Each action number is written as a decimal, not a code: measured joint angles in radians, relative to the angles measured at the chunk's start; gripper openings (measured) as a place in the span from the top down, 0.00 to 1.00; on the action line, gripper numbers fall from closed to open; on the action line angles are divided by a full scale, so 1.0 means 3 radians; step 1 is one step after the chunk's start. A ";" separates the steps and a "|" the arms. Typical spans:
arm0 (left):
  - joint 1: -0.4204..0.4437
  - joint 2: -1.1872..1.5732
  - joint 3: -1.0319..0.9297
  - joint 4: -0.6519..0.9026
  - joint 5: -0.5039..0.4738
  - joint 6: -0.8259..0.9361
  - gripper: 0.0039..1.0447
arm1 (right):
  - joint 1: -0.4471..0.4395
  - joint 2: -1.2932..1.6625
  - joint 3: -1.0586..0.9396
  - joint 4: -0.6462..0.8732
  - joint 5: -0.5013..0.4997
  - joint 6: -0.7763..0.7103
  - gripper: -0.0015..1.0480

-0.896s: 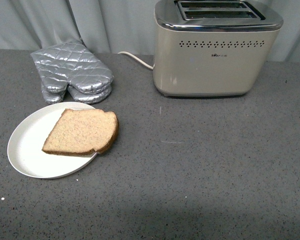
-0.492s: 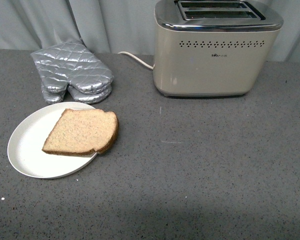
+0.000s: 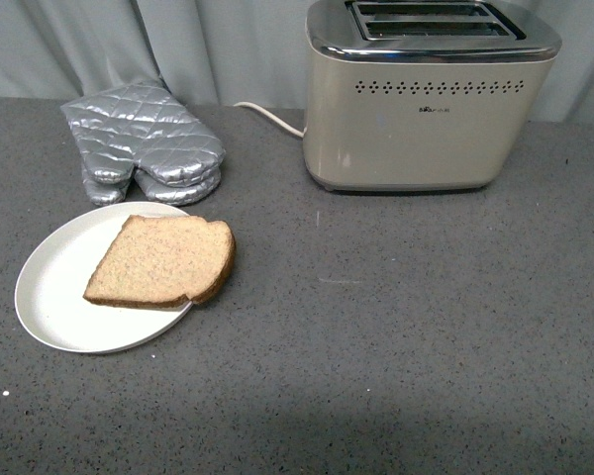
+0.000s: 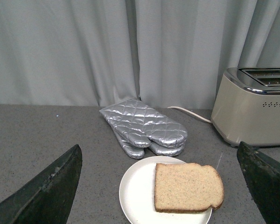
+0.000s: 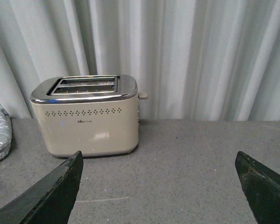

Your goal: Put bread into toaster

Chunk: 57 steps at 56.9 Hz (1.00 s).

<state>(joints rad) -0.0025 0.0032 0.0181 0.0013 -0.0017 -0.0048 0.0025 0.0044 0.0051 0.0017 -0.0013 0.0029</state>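
Note:
The bread lies flat on a white plate at the front left of the grey counter; it also shows in the left wrist view. The beige toaster stands at the back right with its two chrome-topped slots empty, and shows in the right wrist view. My left gripper is open and empty, held in front of the plate, with the bread between its fingers in view. My right gripper is open and empty over bare counter in front of the toaster. Neither arm shows in the front view.
A pair of silver quilted oven mitts lies behind the plate. The toaster's white cord runs along the counter to the back. A grey curtain hangs behind the counter.

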 joint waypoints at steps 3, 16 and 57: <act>0.0000 0.0000 0.0000 0.0000 0.0000 0.0000 0.06 | 0.0000 0.0000 0.0000 0.0000 0.0000 0.0000 0.09; -0.0262 0.0632 0.0243 -0.0454 -0.1034 -0.0455 0.06 | 0.0000 0.0000 0.0000 0.0000 0.0003 0.0000 0.09; 0.0534 0.6064 0.1976 0.1171 0.0436 -0.0067 0.06 | -0.0001 -0.0001 0.0000 0.0000 0.0000 0.0000 0.09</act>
<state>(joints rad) 0.1577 1.8225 0.6109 0.3527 0.1291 -0.0250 0.0021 0.0040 0.0051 0.0017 -0.0013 0.0029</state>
